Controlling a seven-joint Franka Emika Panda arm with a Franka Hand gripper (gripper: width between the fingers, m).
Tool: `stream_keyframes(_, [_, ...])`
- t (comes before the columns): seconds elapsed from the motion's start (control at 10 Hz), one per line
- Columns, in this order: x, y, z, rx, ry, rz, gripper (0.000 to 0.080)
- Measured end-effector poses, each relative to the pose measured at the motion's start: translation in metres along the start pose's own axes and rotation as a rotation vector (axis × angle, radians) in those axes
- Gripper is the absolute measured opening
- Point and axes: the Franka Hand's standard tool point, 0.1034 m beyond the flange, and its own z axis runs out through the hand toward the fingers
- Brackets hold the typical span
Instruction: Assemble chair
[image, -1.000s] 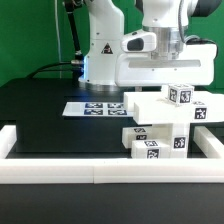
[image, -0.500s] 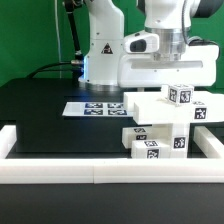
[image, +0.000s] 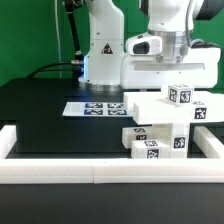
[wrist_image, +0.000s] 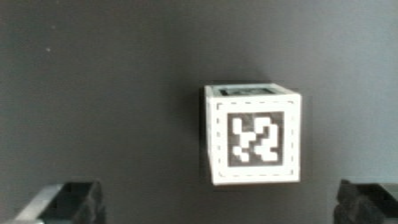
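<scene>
Several white blocky chair parts with black-and-white tags are stacked together on the black table at the exterior view's right, just behind the front rail. The arm's white hand hovers above and behind them, and the stack hides its fingertips. In the wrist view one white chair part with a marker tag on its top lies on the dark table. My gripper is open and empty. Its two dark fingers stand wide apart, to either side of that part and not touching it.
The marker board lies flat on the table at mid-depth, to the exterior view's left of the stack. A long low white border rail runs along the front edge and up both sides. The robot base stands at the back.
The hand has shifted very slightly toward the exterior view's right. The chair parts have not moved.
</scene>
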Motion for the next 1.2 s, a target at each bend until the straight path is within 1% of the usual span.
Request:
stream_keyframes(0.2, [-0.005,-0.002,0.003,-0.003,-0.004,0.000,0.0649])
stream_keyframes(0.9, [-0.005,-0.002,0.004,-0.005,-0.005,0.000,0.0649])
stream_keyframes(1.1, [-0.009,0.000,0.014,-0.015,-0.019,-0.003,0.0649])
stream_keyframes(1.2, [-0.008,0.000,0.016,-0.019,-0.022,-0.002,0.0649])
